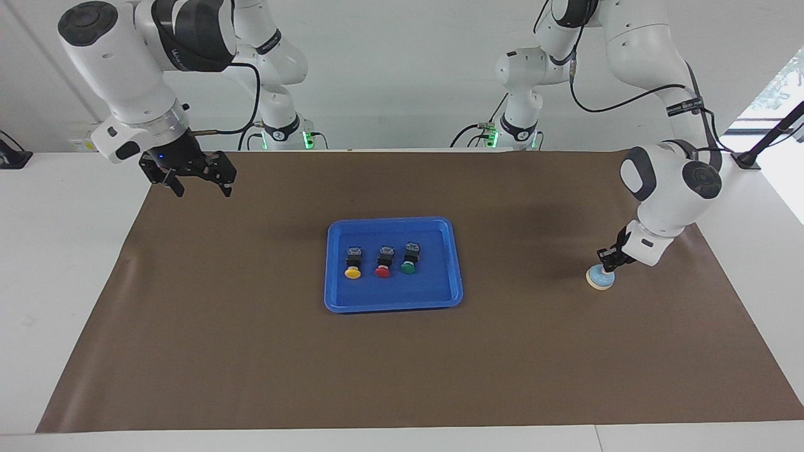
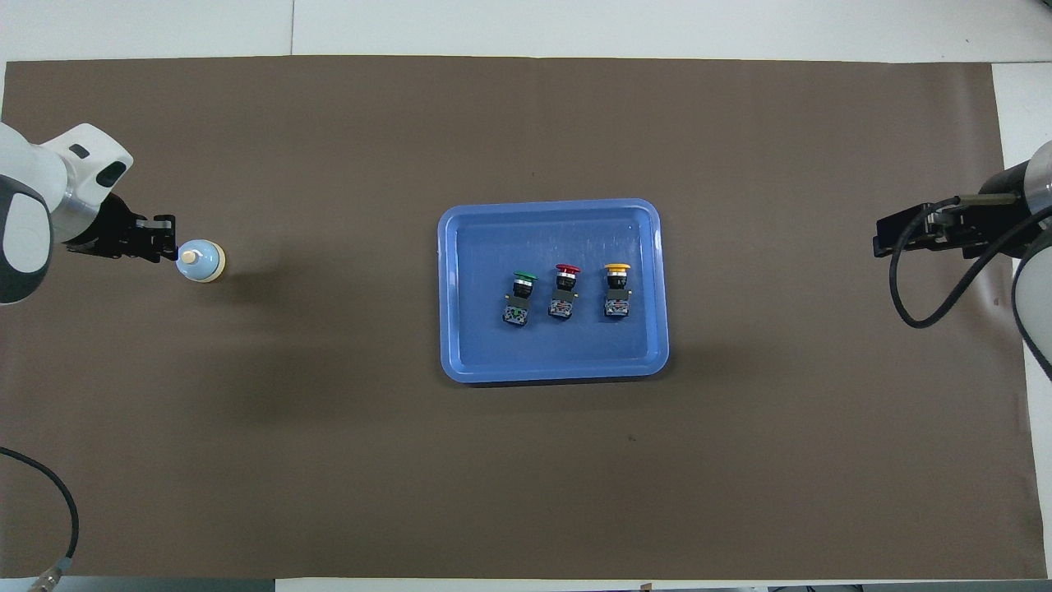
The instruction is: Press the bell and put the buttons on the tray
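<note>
The bell (image 1: pixel 600 277) sits on the brown mat (image 1: pixel 402 370) at the left arm's end of the worktop, the left gripper (image 1: pixel 608 260) just above its knob; whether its fingers are open or closed I cannot tell. It looks light and rigid, best pressed straight down on the knob. The three buttons (image 1: pixel 381 261) lie in the tray (image 1: pixel 392 304); small, hard, blocky, best pinched across their black bodies. The right gripper (image 1: pixel 196 182) waits, fingers open

No legible text anywhere. Small printed bands on the white robot arms (image 1: pixel 681 108) are too small to read, and the black blocky push buttons (image 2: pixel 563 289) on the flat blue plastic tray (image 2: pixel 460 345) show no readable markings either.
</note>
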